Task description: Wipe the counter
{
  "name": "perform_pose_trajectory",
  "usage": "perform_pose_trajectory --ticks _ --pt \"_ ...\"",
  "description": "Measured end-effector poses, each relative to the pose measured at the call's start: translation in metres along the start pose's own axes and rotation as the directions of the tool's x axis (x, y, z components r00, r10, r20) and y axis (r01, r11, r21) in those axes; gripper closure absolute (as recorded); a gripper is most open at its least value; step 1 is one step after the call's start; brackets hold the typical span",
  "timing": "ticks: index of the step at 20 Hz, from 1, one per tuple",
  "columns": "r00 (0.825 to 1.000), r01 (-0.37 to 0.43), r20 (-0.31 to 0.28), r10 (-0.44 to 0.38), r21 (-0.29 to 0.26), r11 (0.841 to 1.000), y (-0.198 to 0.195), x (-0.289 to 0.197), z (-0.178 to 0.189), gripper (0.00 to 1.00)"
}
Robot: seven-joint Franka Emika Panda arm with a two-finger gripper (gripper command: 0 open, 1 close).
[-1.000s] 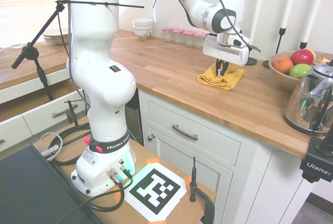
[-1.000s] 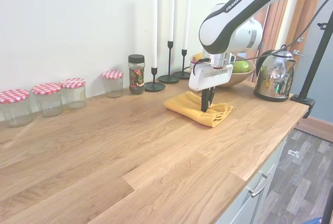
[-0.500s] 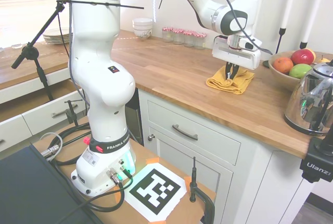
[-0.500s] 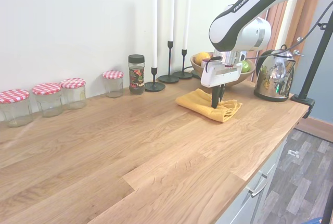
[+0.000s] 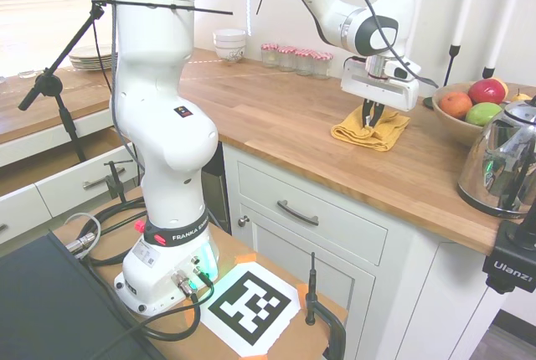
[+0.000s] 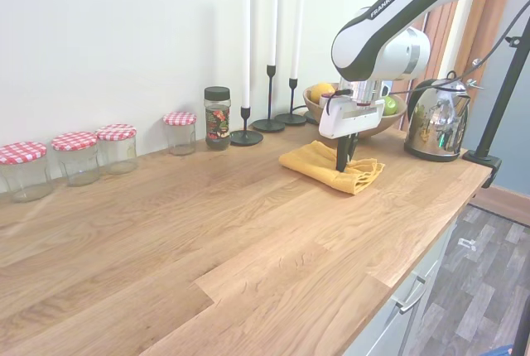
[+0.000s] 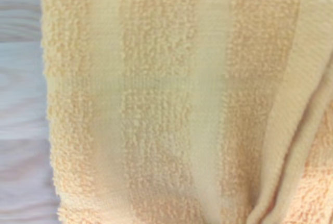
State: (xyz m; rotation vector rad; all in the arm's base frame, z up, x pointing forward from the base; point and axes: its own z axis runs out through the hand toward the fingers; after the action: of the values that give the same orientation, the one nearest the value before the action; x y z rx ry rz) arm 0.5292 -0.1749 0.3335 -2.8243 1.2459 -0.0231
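Wrist view: I see only terry weave of the yellow cloth (image 7: 171, 99), in alternating plush and flat stripes, with a folded edge along one side and a strip of pale wood grain of the counter (image 7: 21, 130) past the cloth's edge; neither exterior view gives me this texture.

First exterior view: I see the counter (image 5: 276, 117) as a long butcher-block top over white panelled cabinets (image 5: 327, 234) with metal bar handles; the arm's base stands on a lower surface in front of it.

Cloth: it lies bunched on the counter (image 6: 207, 232), near the front edge in the first exterior view (image 5: 368, 130), just beside the fruit bowl (image 5: 461, 117).

Gripper: it points straight down into the cloth (image 6: 331, 165); in both exterior views (image 5: 369, 117) (image 6: 343, 157) the fingers stand close together with fabric gathered at the tips, so I read it as pinching the cloth.

Second exterior view only: four glass jars (image 6: 79, 156) with red-checked lids along the wall, a dark-lidded spice jar (image 6: 218, 117), and three black candlesticks (image 6: 269, 99) with white candles.

Kettle: a shiny metal kettle (image 5: 502, 163) sits at the counter's far end, beyond the bowl; I see it in both exterior views (image 6: 436, 120).

First exterior view only: stacked white bowls (image 5: 229, 44) and a pile of plates (image 5: 88, 59) far down the counter.
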Motion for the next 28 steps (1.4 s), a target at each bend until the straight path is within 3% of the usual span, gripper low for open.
perform_pose_trajectory --ticks 10,20,28 --pt "0.998 0.041 -0.041 -0.042 -0.019 0.999 -0.063 -0.047 0.006 1.00" --pt "0.992 0.099 -0.070 -0.101 -0.032 0.995 -0.161 -0.164 0.013 1.00" --pt "0.986 0.134 -0.094 -0.137 -0.039 0.990 -0.211 -0.239 0.018 1.00"
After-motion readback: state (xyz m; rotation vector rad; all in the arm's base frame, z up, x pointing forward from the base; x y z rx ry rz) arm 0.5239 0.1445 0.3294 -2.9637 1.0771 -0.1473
